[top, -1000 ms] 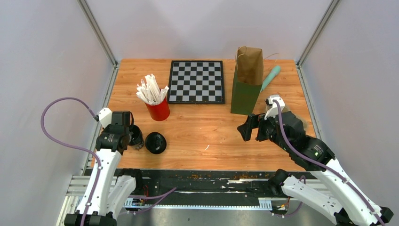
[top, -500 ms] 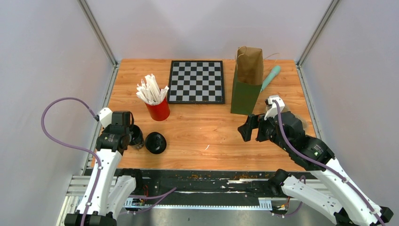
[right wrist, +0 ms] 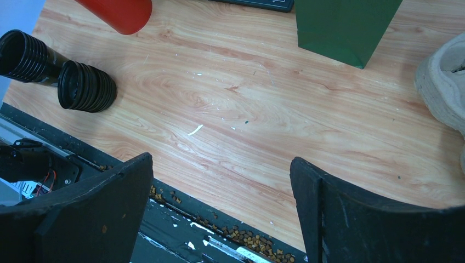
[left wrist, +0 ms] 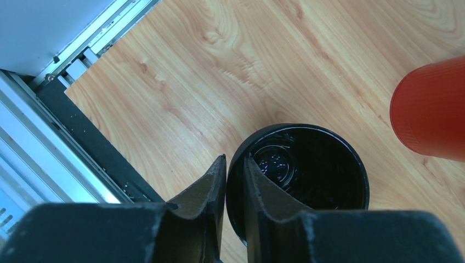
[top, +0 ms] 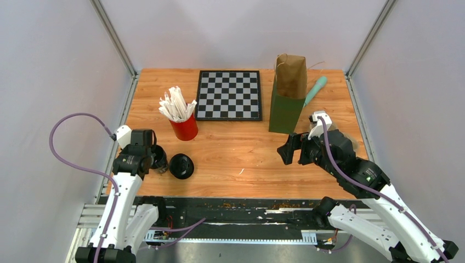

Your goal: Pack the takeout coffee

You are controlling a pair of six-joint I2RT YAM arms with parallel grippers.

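The left jaws pinch the wall of a takeout coffee cup [left wrist: 310,181], one side outside the rim and the other inside it. In the overhead view this cup stands near the 8 o'clock corner of the desk [top: 247,156]. A stack of black lids stands just beside it at 3 o'clock. At 1 o'clock of the held cup is a red cup [top: 186,130] full of white wrapped straws [top: 175,103]. The right jaws are spread wide with nothing between them, over bare desk. At their 12 o'clock a green and brown paper bag [top: 286,107] stands upright. A chessboard [top: 229,94] lies at the bag's 9 o'clock.
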